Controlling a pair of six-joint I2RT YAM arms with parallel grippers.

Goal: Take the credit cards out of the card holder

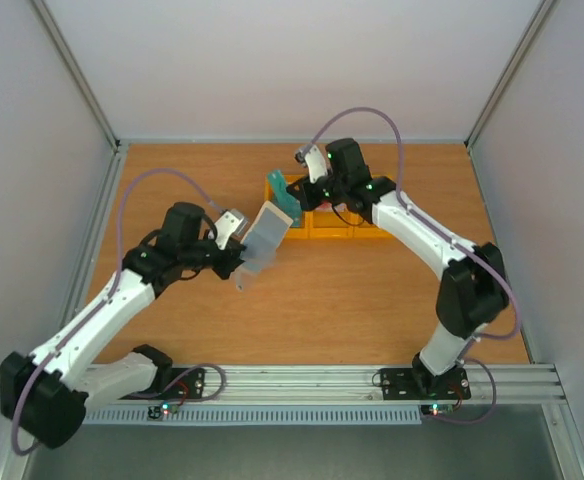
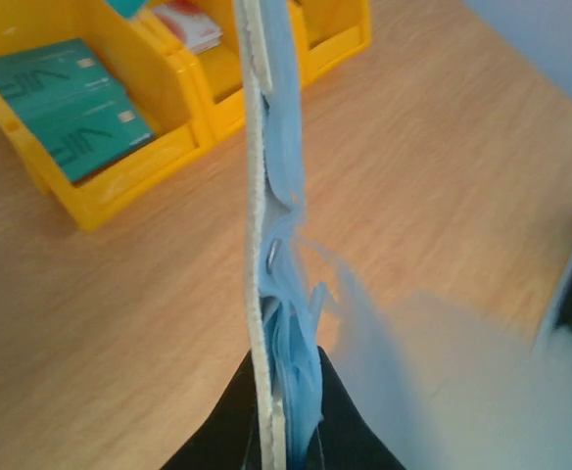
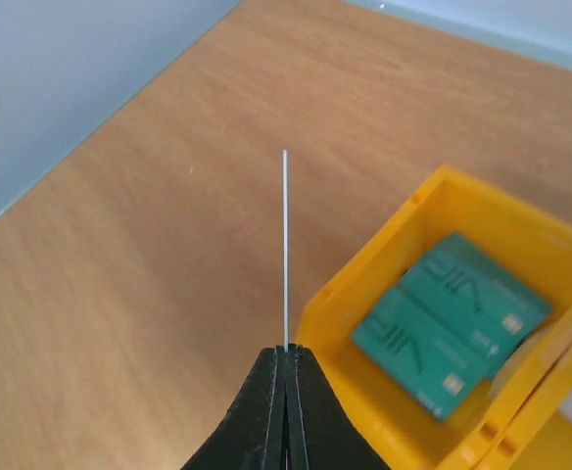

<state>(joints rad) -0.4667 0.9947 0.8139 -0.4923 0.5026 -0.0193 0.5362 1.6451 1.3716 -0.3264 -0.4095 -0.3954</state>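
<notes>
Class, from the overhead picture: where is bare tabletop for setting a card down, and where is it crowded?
Free: the table in front of the yellow tray, down to the near rail; also the back right corner. Crowded: centre back, where the left tool holding the card holder meets the right tool pinching a teal card beside the tray.

The bare wooden table (image 1: pixel 372 310) gives open passage in front of the yellow tray (image 1: pixel 357 236) and along its right flank. The tray's left end is obstructed: the card holder (image 1: pixel 265 238) stands upright there, clamped in the left gripper (image 1: pixel 240 258), and the right gripper (image 1: pixel 298 192) pinches a credit card (image 1: pixel 280 190) edge-up just beside the tray's corner. The enclosure walls (image 1: pixel 62 150) bound the table at left, far side and right, and two teal cards (image 3: pixel 452 333) lie flat in the tray's left compartment.
</notes>
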